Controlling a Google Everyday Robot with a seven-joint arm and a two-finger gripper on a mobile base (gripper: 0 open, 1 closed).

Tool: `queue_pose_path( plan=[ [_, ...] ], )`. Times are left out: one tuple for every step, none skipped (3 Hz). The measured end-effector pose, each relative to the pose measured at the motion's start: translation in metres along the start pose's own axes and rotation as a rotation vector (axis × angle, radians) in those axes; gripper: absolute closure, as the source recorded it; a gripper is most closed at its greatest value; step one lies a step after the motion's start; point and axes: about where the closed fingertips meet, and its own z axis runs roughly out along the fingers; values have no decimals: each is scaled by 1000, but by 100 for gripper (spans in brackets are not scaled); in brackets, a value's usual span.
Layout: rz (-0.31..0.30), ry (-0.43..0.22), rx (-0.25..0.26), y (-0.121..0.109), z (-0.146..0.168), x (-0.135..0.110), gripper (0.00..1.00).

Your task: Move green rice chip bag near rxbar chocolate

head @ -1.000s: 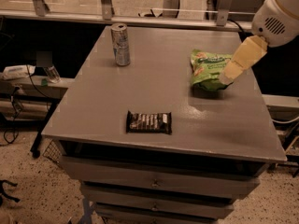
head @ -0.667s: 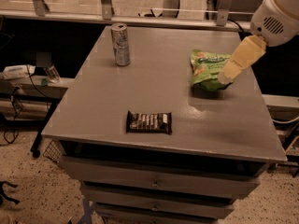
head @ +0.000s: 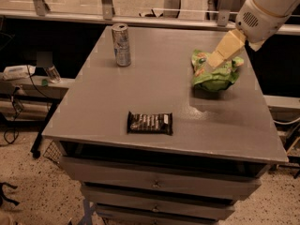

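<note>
The green rice chip bag (head: 216,76) is at the right back part of the grey table top (head: 154,83), bunched up, with a shadow under it. My gripper (head: 216,62), with tan fingers (head: 226,48) on a white arm, comes in from the upper right and is open over the bag's top. The rxbar chocolate (head: 150,123), a dark flat bar with white lettering, lies near the front edge at the middle, well apart from the bag, to its front left.
A tall silver drink can (head: 122,44) stands at the back left of the table. Drawers (head: 154,184) sit below the front edge. A rail and glass run behind the table. Cables and small items lie on the floor at the left.
The gripper's fingers have moved down and left over the bag's top. The bag has not moved. The bar and can have not moved.
</note>
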Motion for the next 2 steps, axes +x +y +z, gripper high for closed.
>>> queue_pose_path(
  plan=[
    [141,70,-18,-11,31,-12,0],
    [264,133,-29,-18,63,-21,0]
  ],
)
